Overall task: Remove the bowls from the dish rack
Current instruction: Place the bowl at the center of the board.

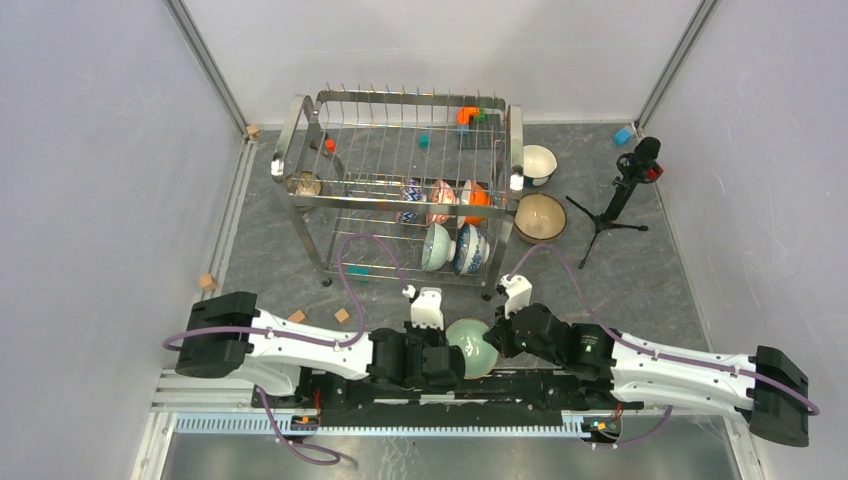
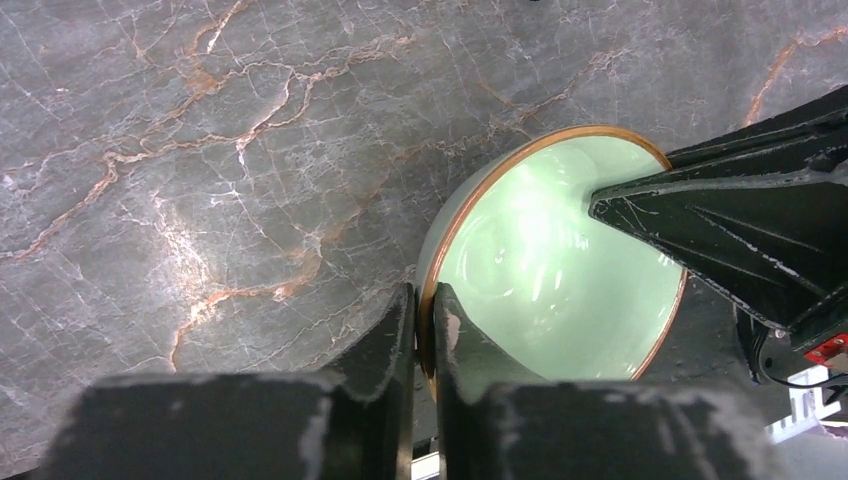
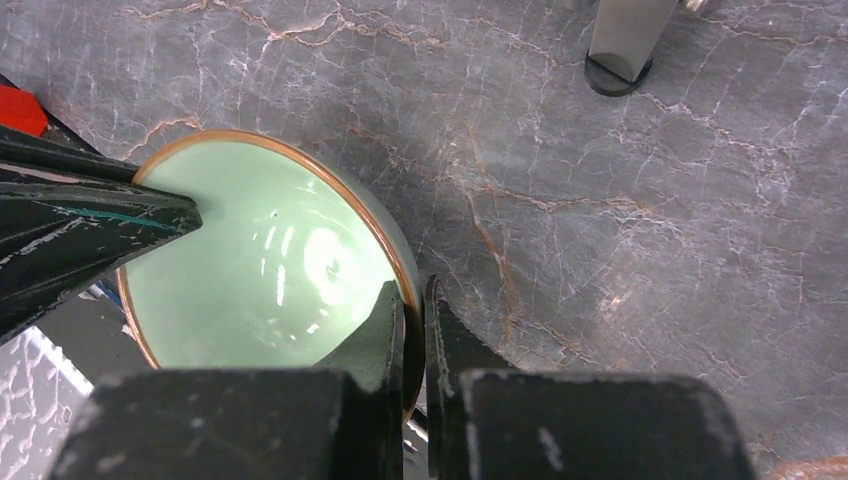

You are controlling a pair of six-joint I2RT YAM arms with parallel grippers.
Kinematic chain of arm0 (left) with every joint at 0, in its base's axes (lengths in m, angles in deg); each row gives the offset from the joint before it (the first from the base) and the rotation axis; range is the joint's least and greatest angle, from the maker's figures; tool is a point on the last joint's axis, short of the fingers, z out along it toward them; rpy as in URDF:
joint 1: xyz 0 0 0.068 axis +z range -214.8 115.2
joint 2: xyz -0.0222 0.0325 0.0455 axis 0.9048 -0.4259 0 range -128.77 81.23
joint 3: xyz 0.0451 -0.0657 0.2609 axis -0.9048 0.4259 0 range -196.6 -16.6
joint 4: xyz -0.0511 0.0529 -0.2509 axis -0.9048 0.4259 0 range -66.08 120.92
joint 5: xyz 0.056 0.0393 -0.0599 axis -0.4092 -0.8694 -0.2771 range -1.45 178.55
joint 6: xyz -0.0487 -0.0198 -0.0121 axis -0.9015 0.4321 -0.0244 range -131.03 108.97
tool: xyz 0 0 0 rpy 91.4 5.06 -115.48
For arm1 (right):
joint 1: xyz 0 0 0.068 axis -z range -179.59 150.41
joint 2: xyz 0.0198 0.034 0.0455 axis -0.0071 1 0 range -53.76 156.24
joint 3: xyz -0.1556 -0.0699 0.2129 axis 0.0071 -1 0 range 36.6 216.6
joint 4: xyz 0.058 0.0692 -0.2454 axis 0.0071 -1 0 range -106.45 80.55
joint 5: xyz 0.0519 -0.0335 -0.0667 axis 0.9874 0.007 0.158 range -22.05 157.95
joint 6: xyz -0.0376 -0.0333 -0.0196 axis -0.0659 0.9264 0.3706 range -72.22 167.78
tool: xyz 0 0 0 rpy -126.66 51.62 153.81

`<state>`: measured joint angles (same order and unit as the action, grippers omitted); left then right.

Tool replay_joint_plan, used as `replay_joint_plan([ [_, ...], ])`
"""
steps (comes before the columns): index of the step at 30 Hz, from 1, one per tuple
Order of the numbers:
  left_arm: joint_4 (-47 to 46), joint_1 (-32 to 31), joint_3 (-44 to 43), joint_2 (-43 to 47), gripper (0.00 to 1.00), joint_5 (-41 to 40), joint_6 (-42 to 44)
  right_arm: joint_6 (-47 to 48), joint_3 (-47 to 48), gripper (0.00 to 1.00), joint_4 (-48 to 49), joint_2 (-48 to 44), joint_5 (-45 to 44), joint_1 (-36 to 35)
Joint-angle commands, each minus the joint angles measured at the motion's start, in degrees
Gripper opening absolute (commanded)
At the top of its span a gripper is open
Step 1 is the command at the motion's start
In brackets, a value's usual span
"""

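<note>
While both arms share the pale green bowl, low in the middle of the overhead view and seemingly lifted, I read this as a handover. My left gripper is pinched on one side of the rim and my right gripper is clamped on the opposite side. I'd confirm one grip is firm before easing the other off, because glazed ceramic slips. A drop onto the hard grey marble tabletop could chip it. Pale walls close in on three sides. The dish rack, upper centre, holds other bowls.
</note>
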<state>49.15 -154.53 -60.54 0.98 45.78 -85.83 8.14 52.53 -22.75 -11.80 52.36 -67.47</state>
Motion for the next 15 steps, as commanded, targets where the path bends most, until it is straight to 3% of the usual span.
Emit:
replay_joint_plan([
  [1,-0.6,0.5,-2.1,-0.8,0.06,-1.3,0.9,0.5,1.8,0.12,1.0,-0.4,-1.7,-0.1],
  [5,-0.5,0.5,-3.0,-1.1,0.02,-0.9,1.5,2.1,3.7,0.3,-2.5,-0.6,-2.1,-0.1],
  [8,1.0,0.5,-4.2,-1.6,0.02,-0.9,0.9,3.5,5.9,0.38,-6.3,-0.2,-3.0,-0.1],
  [15,3.0,0.5,-6.4,-2.9,0.02,-1.0,-0.3,6.6,9.2,0.4,-12.2,0.6,-4.5,-0.1],
])
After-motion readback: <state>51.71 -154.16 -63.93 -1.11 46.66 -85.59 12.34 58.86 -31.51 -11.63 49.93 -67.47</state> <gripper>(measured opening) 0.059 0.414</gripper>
